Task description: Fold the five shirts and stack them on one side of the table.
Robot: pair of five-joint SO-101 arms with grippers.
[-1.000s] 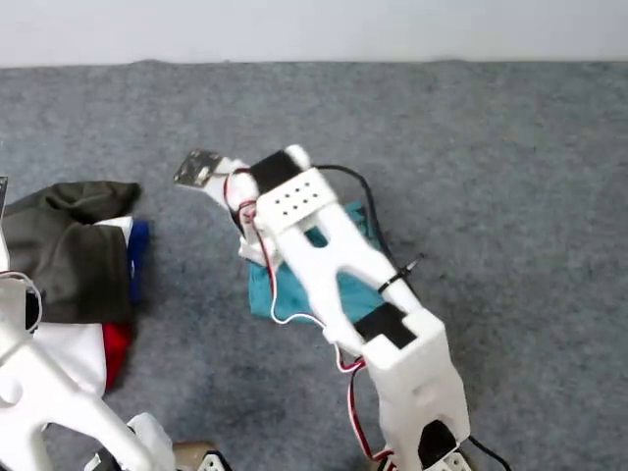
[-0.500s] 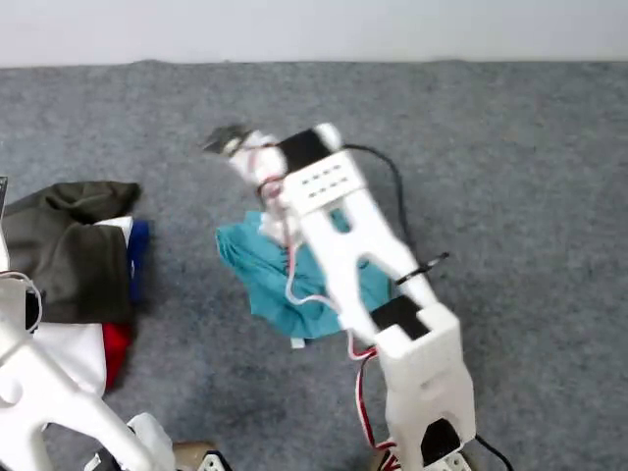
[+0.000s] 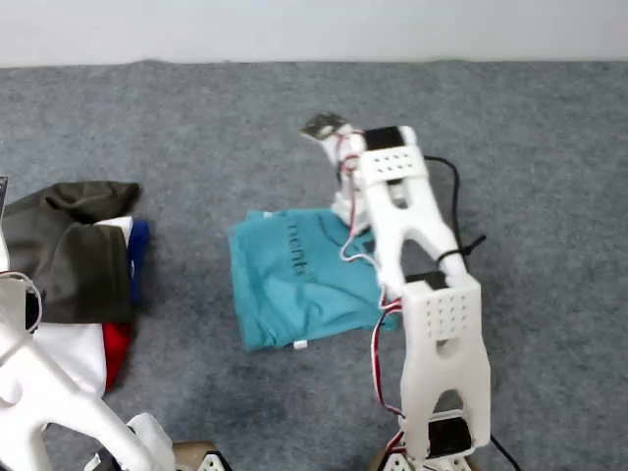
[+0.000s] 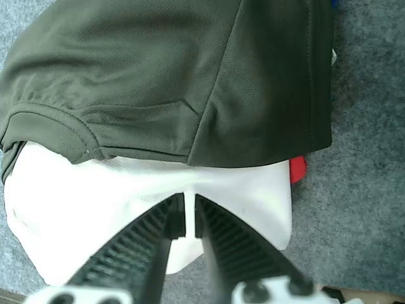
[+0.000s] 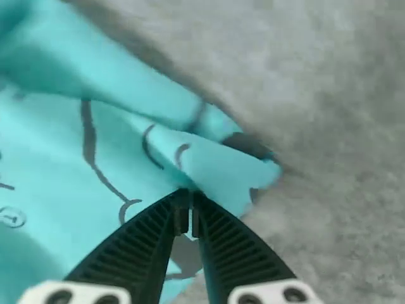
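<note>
Well, the grey carpeted table [image 3: 549, 147] takes up most of the scene, and the work on it splits into two places. Directly beneath the left gripper [image 4: 185, 218] lies the pile of finished shirts: a dark olive shirt [image 3: 59, 250] on top, a white shirt [image 3: 69, 358] under it, and slivers of a red shirt [image 3: 116, 343] and a blue shirt [image 3: 139, 255] poking out at the sides. I take it they sit there because that side has been chosen for the stack.

The teal shirt [image 3: 289, 280] lies flat from the right gripper [image 5: 184, 209] toward the pile, well apart from it, print side up. One edge of it is bunched into a ridge right at the gripper's tips. It looks held there so the cloth can be pulled smooth or turned over for a fold; to my eye this fifth shirt is already largely folded.

The right arm [image 3: 432, 304] stretches from its base out across the table, its wrist bent down over the shirt's edge. Its jaws are pinched together on that ridge of teal cloth. The left arm [image 3: 39, 392] is held raised beside the pile, its gripper pointing down at the white shirt, jaws drawn to a thin slit with nothing visibly caught between them.
</note>
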